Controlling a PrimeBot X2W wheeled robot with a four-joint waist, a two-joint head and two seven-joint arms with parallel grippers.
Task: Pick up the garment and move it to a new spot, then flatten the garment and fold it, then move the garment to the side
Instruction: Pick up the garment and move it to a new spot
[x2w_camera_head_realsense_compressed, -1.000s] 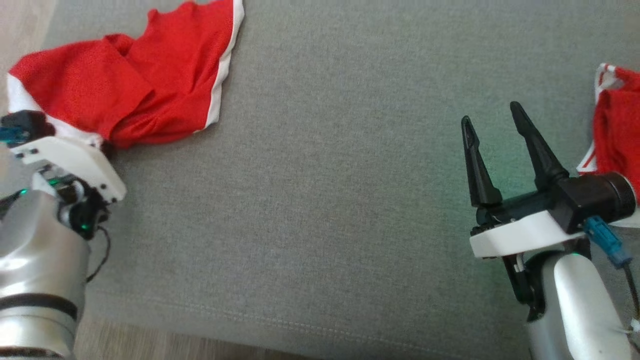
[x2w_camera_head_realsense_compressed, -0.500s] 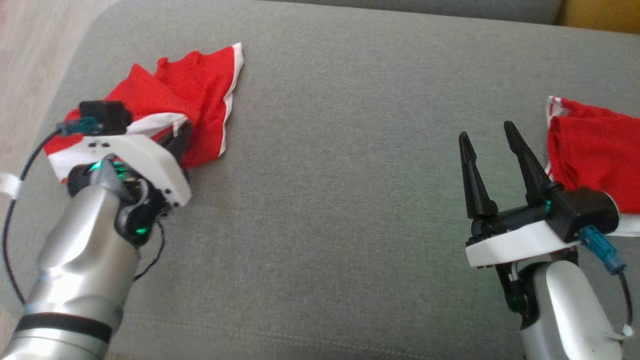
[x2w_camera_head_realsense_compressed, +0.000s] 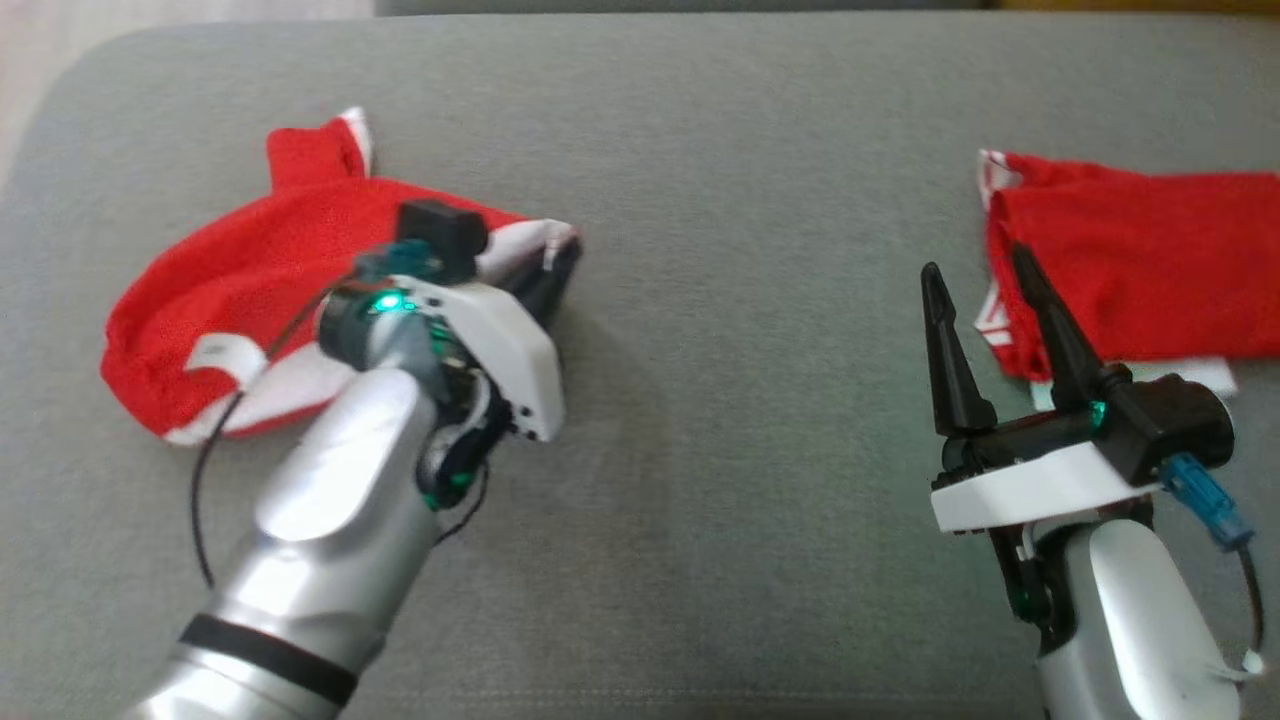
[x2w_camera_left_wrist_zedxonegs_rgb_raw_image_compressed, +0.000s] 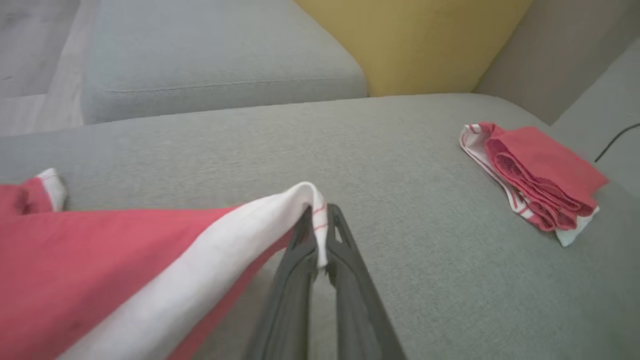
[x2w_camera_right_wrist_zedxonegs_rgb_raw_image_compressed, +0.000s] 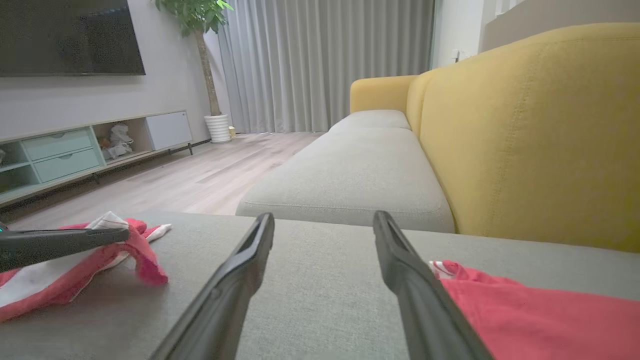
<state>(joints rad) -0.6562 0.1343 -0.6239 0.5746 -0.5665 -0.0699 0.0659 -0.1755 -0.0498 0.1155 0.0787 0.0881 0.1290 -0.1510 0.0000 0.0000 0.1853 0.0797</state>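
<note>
A red garment (x2w_camera_head_realsense_compressed: 230, 290) with white trim lies crumpled on the left of the grey sofa cushion (x2w_camera_head_realsense_compressed: 720, 150). My left gripper (x2w_camera_head_realsense_compressed: 555, 275) is shut on its white hem, holding that edge just above the cushion. The left wrist view shows the hem (x2w_camera_left_wrist_zedxonegs_rgb_raw_image_compressed: 305, 200) pinched at the closed fingertips of that gripper (x2w_camera_left_wrist_zedxonegs_rgb_raw_image_compressed: 320, 217), with the red cloth (x2w_camera_left_wrist_zedxonegs_rgb_raw_image_compressed: 90, 260) trailing to the left. My right gripper (x2w_camera_head_realsense_compressed: 976, 262) stands open and holds nothing, over the cushion's right part. In the right wrist view, the right gripper (x2w_camera_right_wrist_zedxonegs_rgb_raw_image_compressed: 324, 217) points along the cushion and the garment (x2w_camera_right_wrist_zedxonegs_rgb_raw_image_compressed: 135, 255) lies at the left.
A second red garment (x2w_camera_head_realsense_compressed: 1140, 260), folded, lies at the cushion's right, close beside my right fingers; it is also in the left wrist view (x2w_camera_left_wrist_zedxonegs_rgb_raw_image_compressed: 540, 175). A yellow backrest (x2w_camera_right_wrist_zedxonegs_rgb_raw_image_compressed: 525, 125) borders the seat. Wooden floor (x2w_camera_right_wrist_zedxonegs_rgb_raw_image_compressed: 200, 175) lies beyond the cushion's end.
The head camera has shifted. My left gripper took hold of the garment's white hem and pulled it right, toward the cushion's middle. The right gripper has stayed open.
</note>
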